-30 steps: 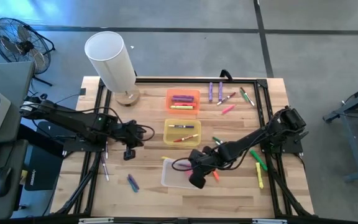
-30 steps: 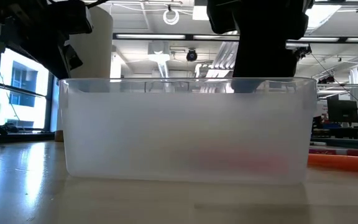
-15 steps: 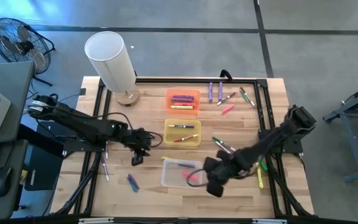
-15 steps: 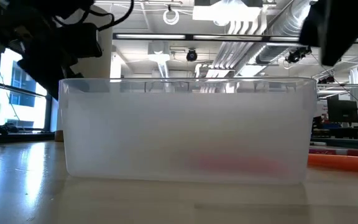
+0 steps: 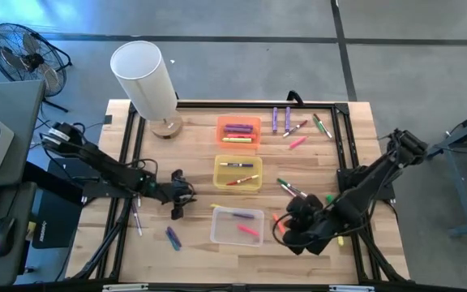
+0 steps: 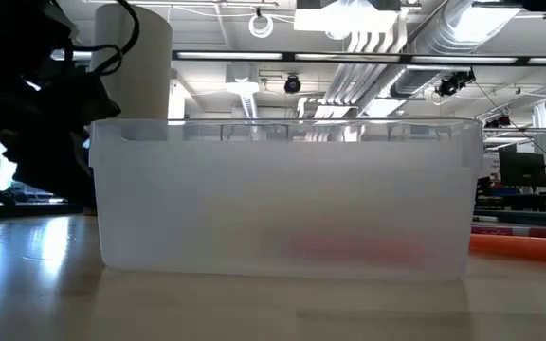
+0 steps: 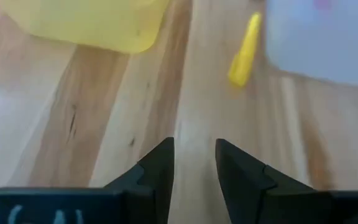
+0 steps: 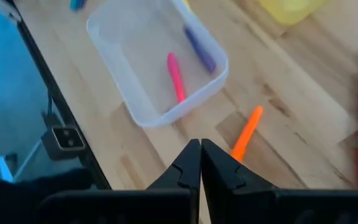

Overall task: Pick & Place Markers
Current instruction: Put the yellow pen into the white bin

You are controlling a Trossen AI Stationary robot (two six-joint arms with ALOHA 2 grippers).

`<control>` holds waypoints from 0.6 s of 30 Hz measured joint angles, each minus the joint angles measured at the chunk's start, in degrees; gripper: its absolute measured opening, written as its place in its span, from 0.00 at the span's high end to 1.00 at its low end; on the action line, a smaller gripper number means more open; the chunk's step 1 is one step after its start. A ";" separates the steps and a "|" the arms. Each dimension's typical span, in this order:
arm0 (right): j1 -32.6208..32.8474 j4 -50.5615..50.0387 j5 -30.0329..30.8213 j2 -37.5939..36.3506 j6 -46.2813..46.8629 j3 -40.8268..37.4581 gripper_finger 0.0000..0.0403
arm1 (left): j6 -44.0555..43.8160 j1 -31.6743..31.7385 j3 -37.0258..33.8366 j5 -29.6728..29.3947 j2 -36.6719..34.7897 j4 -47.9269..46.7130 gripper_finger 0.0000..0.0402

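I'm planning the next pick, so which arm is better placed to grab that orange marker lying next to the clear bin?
The right arm, probably. Its tool, fingers shut and empty, sits right at the orange marker beside the clear bin. The left tool is across that bin, nearer the yellow bin.

Bare wood (image 5: 193,223) beside clear bin (image 5: 217,231)

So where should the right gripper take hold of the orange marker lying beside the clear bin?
Mid-barrel, from straight above. The orange marker lies flat on the table, clear of the clear bin, so fingers can straddle its thin body crosswise. The right gripper is shut now.
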 joint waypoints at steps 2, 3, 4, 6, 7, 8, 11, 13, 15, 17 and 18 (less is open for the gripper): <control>-0.53 -0.77 0.85 -0.80 0.90 0.00 1.00 | 0.28 0.53 -0.19 1.48 1.65 0.51 0.68; -0.90 -1.27 1.12 -1.20 1.32 0.00 1.00 | 0.69 0.63 -0.19 2.07 2.67 0.72 0.66; -1.30 -1.60 1.26 -1.46 1.66 0.00 1.00 | 1.46 0.64 -0.22 2.73 4.03 1.79 0.64; -2.30 -2.00 1.32 -1.72 2.27 0.00 1.00 | 2.95 0.56 -0.21 2.88 6.54 5.26 0.59; -2.81 -2.16 1.32 -1.72 2.39 0.00 1.00 | 3.61 0.53 -0.21 2.83 7.85 7.19 0.57; -3.30 -2.24 1.32 -1.72 2.42 0.00 1.00 | 4.24 0.53 -0.21 2.95 8.98 8.79 0.54; -4.64 -2.21 1.16 -1.72 2.40 0.00 1.00 | 5.92 0.55 -0.13 3.11 11.91 12.91 0.47; -5.50 -2.14 1.16 -1.72 2.42 0.00 1.00 | 6.78 0.55 0.08 2.84 13.70 14.74 0.43; -6.16 -2.16 1.14 -1.72 2.40 0.00 1.00 | 8.00 0.55 0.09 2.86 14.79 17.12 0.41; -6.80 -2.14 1.13 -1.72 2.39 0.00 1.00 | 10.33 0.58 0.12 3.74 15.98 20.30 0.41; -7.12 -2.14 1.15 -1.72 2.39 0.00 1.00 | 11.72 0.61 0.42 4.14 16.71 21.08 0.41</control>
